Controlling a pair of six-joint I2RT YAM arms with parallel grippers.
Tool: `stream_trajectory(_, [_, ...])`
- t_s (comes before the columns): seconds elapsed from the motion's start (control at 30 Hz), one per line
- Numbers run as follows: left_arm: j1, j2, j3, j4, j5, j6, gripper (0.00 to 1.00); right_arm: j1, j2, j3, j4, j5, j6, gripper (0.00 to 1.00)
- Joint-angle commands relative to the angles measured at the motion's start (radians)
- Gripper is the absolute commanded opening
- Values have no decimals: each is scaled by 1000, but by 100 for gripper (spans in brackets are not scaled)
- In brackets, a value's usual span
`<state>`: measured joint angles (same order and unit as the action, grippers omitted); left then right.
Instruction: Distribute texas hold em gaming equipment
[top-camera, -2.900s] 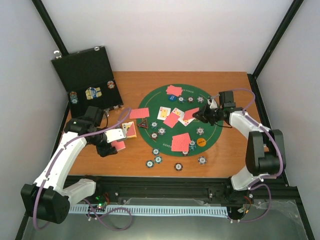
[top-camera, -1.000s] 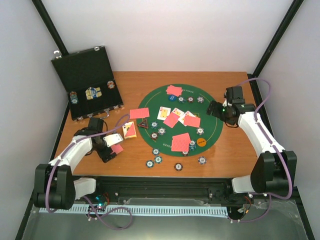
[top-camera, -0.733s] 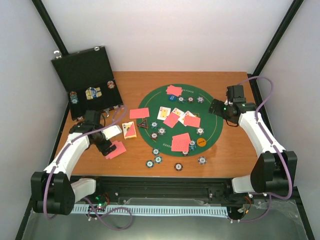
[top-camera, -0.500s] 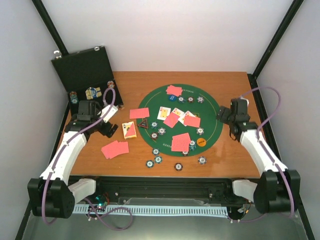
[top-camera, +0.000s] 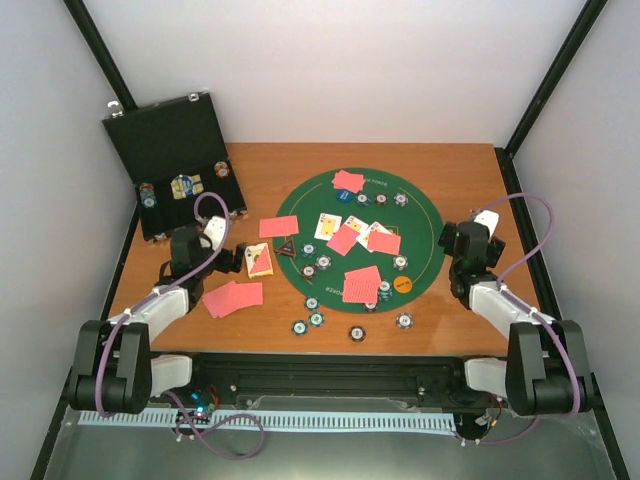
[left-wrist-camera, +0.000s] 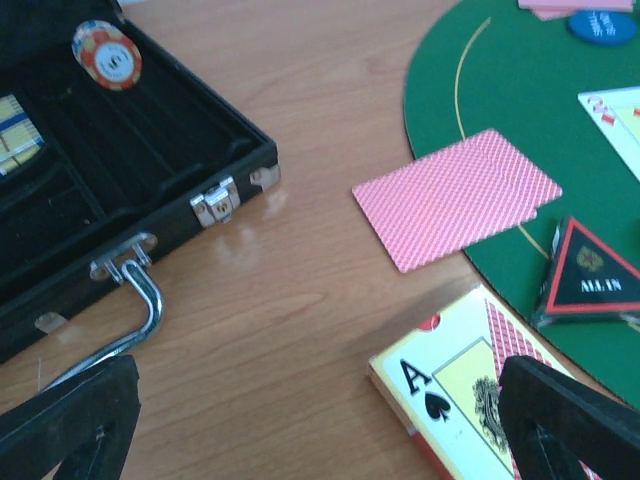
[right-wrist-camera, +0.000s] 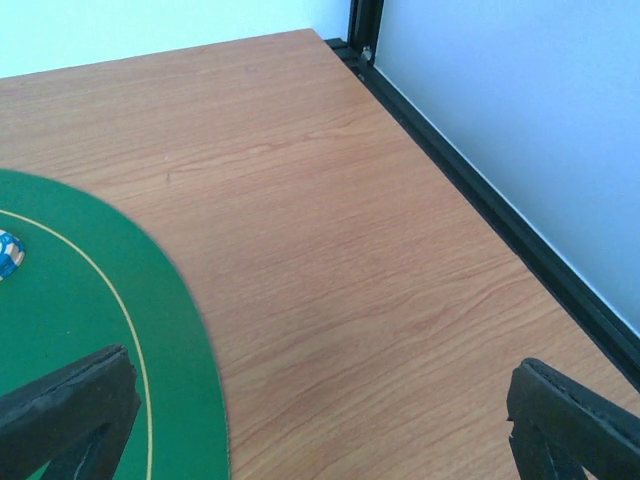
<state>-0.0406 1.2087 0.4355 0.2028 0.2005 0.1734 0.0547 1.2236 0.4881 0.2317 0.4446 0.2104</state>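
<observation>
Bright, even light throughout; shadows are soft. Faint glare sits on the tabletop (left-wrist-camera: 270, 300) by the case latch (left-wrist-camera: 215, 200). Nearest wrist-view edges are blurred.

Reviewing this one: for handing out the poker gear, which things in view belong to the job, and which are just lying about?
Belongs to the job:
- red-backed cards
- poker chips
- blue button
- orange button
- triangle marker
- black case
- green mat

Just lying about:
- nothing

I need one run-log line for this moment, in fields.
left claw: open, empty | right claw: open, empty | red-backed cards: on table, left of green mat
</observation>
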Motion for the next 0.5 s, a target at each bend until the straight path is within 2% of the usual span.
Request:
stream_trajectory(0.0, [7, 25, -44, 343, 16, -48, 100, -6, 42, -56, 294, 44, -60, 100])
stream_trajectory(0.1, [8, 67, -90, 474, -9, -55, 100, -6, 91, -77, 385, 46, -68, 100])
stream_trajectory(0.3, [10, 162, -87, 617, -68, -69, 100, -8, 202, -96, 553, 61, -95, 100])
stream_trajectory(0.4, [39, 209, -75, 644, -90, -117, 100, -12, 250, -104, 613, 39, -111, 100])
stream_trajectory(0.47, [51, 241, -103, 727, -150, -155, 100, -12, 264, -89, 597, 5, -128, 100])
